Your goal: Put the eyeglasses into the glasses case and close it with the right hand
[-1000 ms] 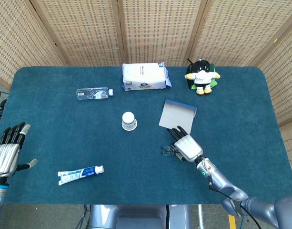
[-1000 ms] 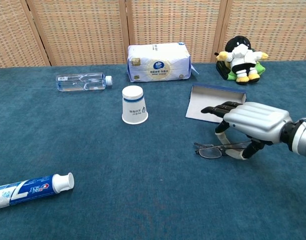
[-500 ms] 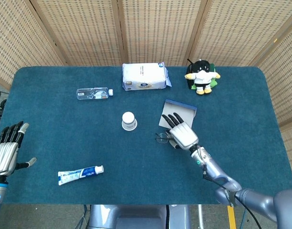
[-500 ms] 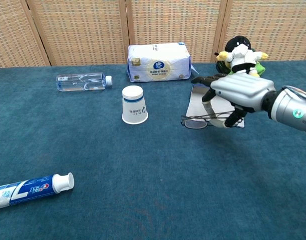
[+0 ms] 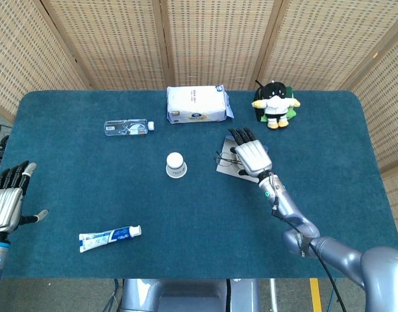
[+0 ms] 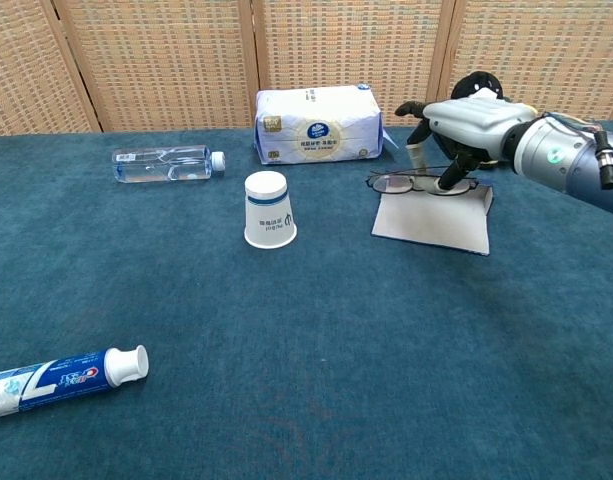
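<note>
Figure: carry phase of the eyeglasses task, head and chest views. At the far left, about 8 o'clock on the blue surface point(image 5: 88, 182), the left robot hand point(image 5: 7, 205) hangs idle with its fingers spread, holding nothing. Toward 7 o'clock lies a toothpaste tube point(image 6: 56, 378); near 10 o'clock a water bottle point(image 6: 166, 162) lies on its side. Close to centre an inverted paper cup point(image 6: 269, 209) stands, and a tissue pack point(image 6: 318, 124) sits at 12 o'clock. Right of centre, the open glasses case point(image 6: 432, 217) lies flat. The right robot hand point(image 6: 468, 123) hovers over the case's far edge, pinching the eyeglasses point(image 6: 411, 182) between thumb and fingers; the lenses project leftward past the case's rim. A plush toy point(image 5: 275, 104) sits at roughly 1 o'clock. Progress, as judged: the eyeglasses are picked up and brought to the case. Lowering them in, letting go and closing the case with the right robot hand remain.
</note>
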